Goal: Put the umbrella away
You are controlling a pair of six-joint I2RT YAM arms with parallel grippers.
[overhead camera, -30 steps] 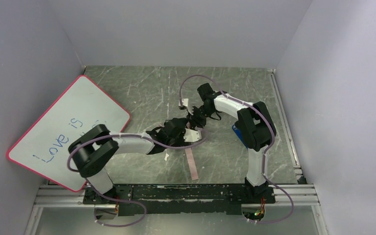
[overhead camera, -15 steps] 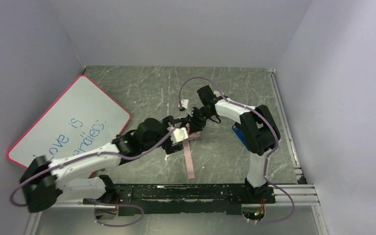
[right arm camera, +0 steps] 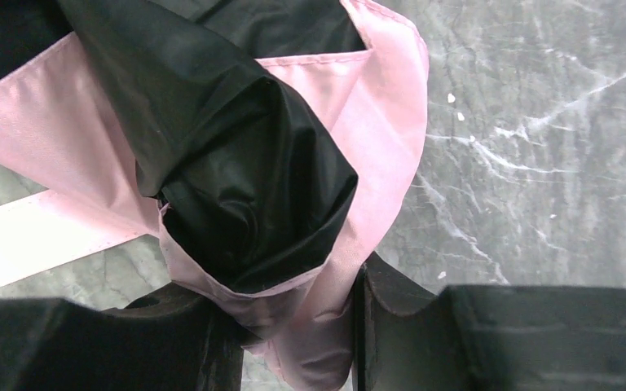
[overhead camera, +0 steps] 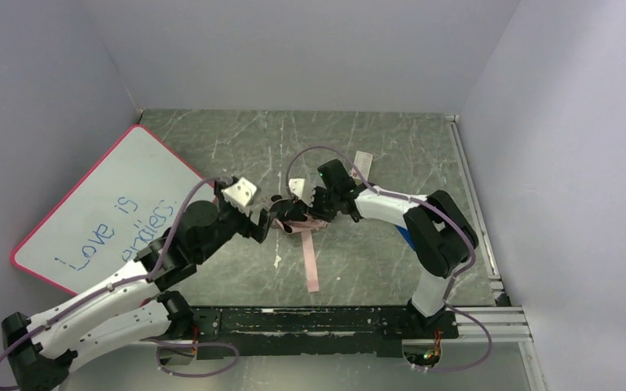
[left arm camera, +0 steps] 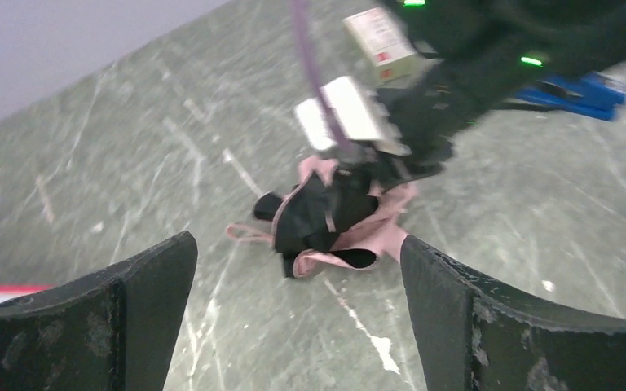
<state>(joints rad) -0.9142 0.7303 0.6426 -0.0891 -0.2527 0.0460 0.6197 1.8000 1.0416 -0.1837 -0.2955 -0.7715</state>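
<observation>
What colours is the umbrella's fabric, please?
The umbrella is black and pale pink, clearest in the right wrist view.

In the top view the whiteboard [overhead camera: 110,208] takes up the left side. The bunched umbrella [overhead camera: 293,221] sits at centre. The right gripper [overhead camera: 314,204] is clamped on it, blocking its right and upper sides. The left gripper [overhead camera: 254,221], jaws wide, is held high above the table, at its left edge in this view. The strap [overhead camera: 310,265] trails toward the bottom. The upper table lies free.

table [overhead camera: 391,142]: green marbled | on it: crumpled umbrella [left arm camera: 319,216] centre; whiteboard [overhead camera: 114,208] left; blue object [left arm camera: 588,91] right
</observation>
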